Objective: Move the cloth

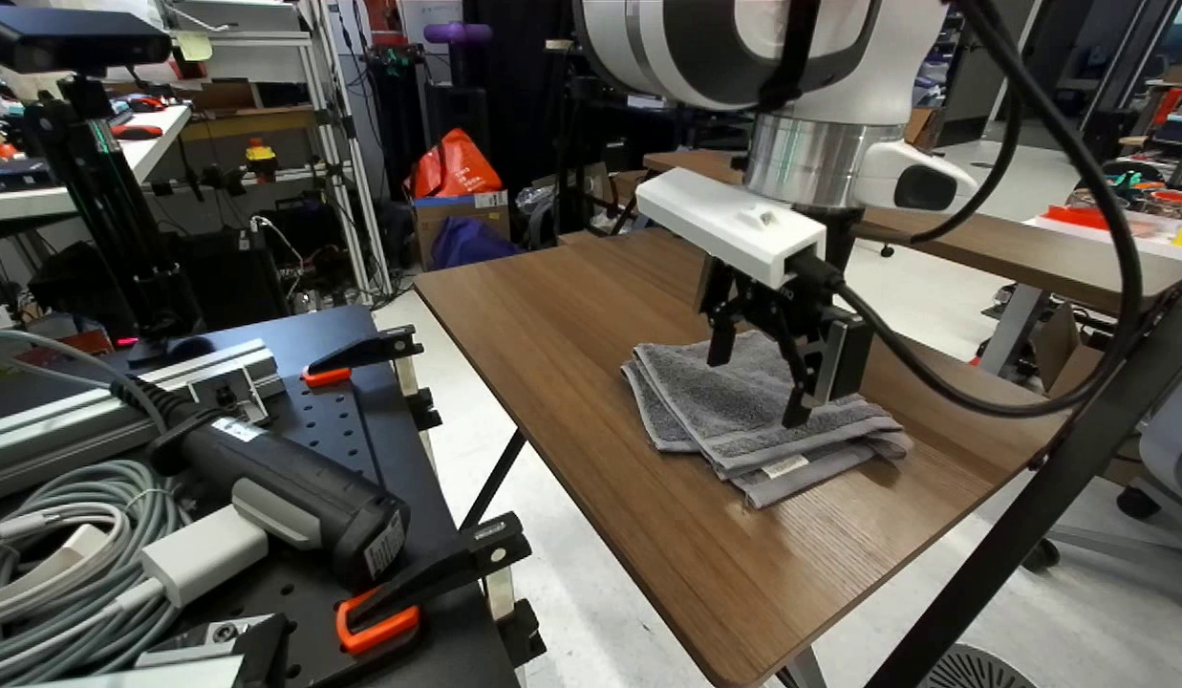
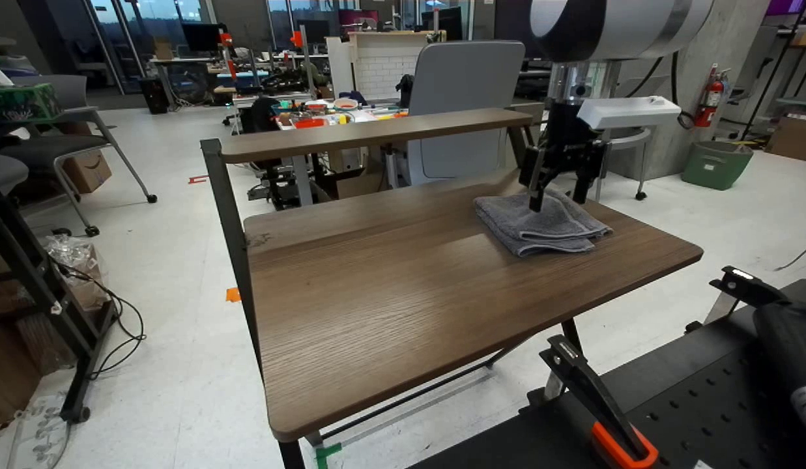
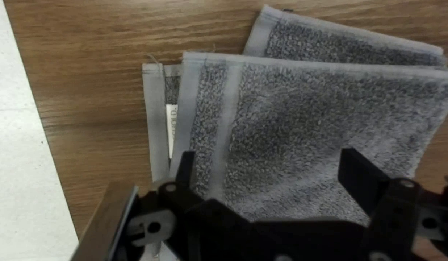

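Note:
The grey cloth (image 1: 686, 406) lies folded in rumpled layers on the brown tabletop (image 1: 552, 325). It also shows in an exterior view (image 2: 539, 228), near the table's far right part. In the wrist view the cloth (image 3: 300, 108) fills the middle and right, with a white label at its left edge. My gripper (image 1: 756, 387) points down over the cloth, with its fingers spread apart and nothing between them. It shows the same in an exterior view (image 2: 558, 200) and in the wrist view (image 3: 267, 156). The fingertips are close above the cloth; I cannot tell whether they touch it.
A black bench (image 1: 304, 420) with clamps (image 1: 438, 573), a black handheld tool (image 1: 285, 478) and coiled cables (image 1: 75, 545) stands beside the table. A raised wooden ledge (image 2: 376, 133) and a dark post (image 2: 228, 241) border the table. A black cable (image 1: 982, 406) hangs from the arm.

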Tool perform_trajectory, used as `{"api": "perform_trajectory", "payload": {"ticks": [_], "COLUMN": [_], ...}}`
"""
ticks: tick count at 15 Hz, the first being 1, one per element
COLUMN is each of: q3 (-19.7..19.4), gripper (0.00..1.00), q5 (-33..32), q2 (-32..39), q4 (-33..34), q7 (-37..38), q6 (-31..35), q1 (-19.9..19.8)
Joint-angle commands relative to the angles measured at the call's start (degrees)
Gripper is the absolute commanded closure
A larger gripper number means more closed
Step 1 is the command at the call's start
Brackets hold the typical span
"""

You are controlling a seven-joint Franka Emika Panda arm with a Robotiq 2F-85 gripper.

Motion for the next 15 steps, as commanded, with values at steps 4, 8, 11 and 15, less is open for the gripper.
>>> {"api": "perform_trajectory", "payload": {"ticks": [4,8,11,15], "q3": [0.0,0.6,0.8,1.5], "gripper": [0.00,0.00,0.00,0.00], "q5": [-4.0,-7.3,-10.3,-12.4], "q2": [4.3,2.9,2.5,2.7], "q4": [1.7,-2.2,-4.4,-5.4], "q7": [4.4,4.9,7.2,12.4], "q6": [2.3,4.1,5.2,6.1], "q1": [1.9,5.3,9.5,16.1]}}
